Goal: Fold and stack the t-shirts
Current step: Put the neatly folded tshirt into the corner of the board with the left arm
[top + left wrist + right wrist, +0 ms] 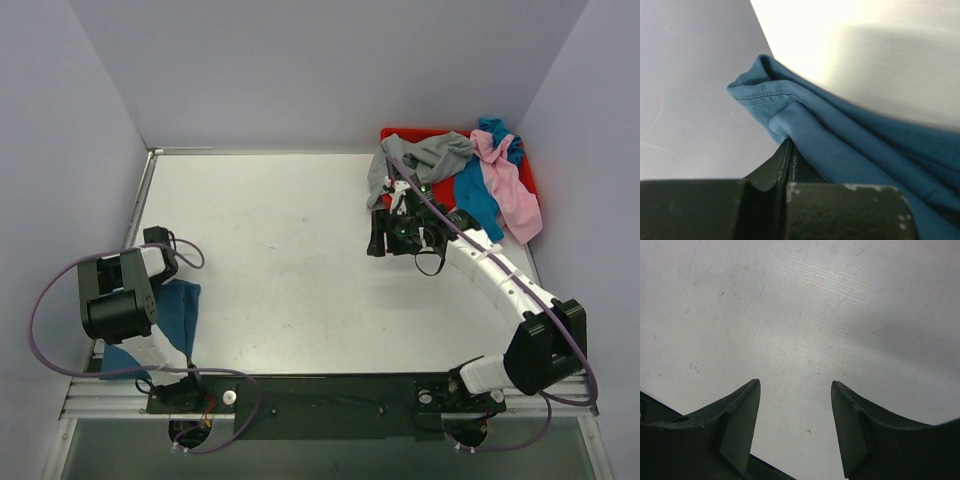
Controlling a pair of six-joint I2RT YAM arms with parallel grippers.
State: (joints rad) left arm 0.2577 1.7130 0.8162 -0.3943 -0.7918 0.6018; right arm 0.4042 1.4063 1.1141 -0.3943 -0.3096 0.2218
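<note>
1. The left gripper (788, 150) has its fingers pressed together, with only a thin seam between them. A bunched fold of the dark teal-blue t-shirt (855, 145) comes out right at their tips, so it is clamped on that shirt.
2. The right gripper (796, 384) is partly open. Nothing sits between its fingers and only bare table (800, 315) shows below them.
3. In the overhead view the right gripper is just off the near left corner of the red tray (400, 134). It lies close to the hanging end of the grey t-shirt (428, 157), and I cannot tell whether they touch.
4. The dark teal-blue t-shirt is well apart from the red tray, across the table at its near left side, draped beside the folded left arm.
5. The grey t-shirt lies on the tray's left part and spills over its edge. The pink t-shirt (508, 185) and the brighter turquoise-blue t-shirt (476, 200) lie heaped on the tray's right part, overlapping each other.
6. From above, the left arm's own body hides its fingers and part of the teal shirt. Only the left wrist view shows the grip.
7. The left wrist view cuts the shirt off at the right and bottom edges, with hem stitching visible on the fold.
8. The right wrist view shows no tray and no shirts.
</note>
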